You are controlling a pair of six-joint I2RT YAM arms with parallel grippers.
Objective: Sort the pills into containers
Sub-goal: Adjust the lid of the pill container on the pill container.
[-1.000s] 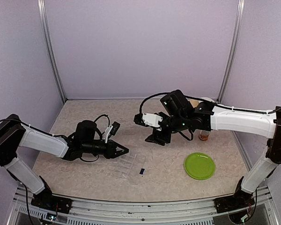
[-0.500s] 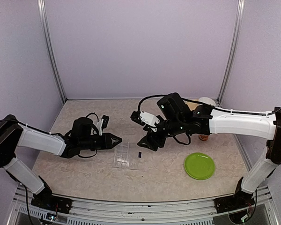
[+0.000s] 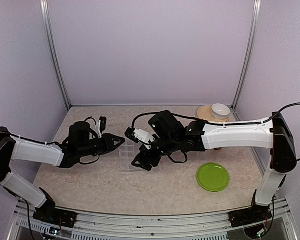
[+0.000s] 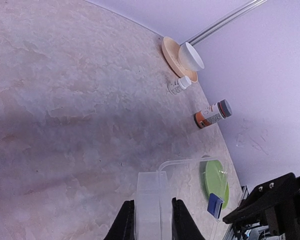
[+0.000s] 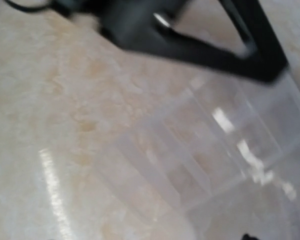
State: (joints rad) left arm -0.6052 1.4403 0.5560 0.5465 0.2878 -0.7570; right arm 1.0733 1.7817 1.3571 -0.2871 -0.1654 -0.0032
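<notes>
Eyes on the pill organiser (image 4: 151, 200): a flat tray of clear plastic, so see-through that the marbled counter (image 3: 90, 175) shows right through it. The right wrist view, though blurred, picks out rows of small square compartments with thin walls catching the light. A tiny dark blue-black mark (image 4: 215, 205) sits near its far end.

Where is it? Out in the middle of the counter, between the two arms, left of the green plate (image 3: 213, 176). Whether it is fully lifted or has an edge resting down, I can't tell.

The left jaws are pressed together on it. In the left wrist view the two black fingers (image 4: 126, 222) pinch the near edge of the clear plastic, and the tray runs straight out ahead of them.

The right jaws hang low over the tray's other end, close above the compartments. Spread or closed? They are spread open.
</notes>
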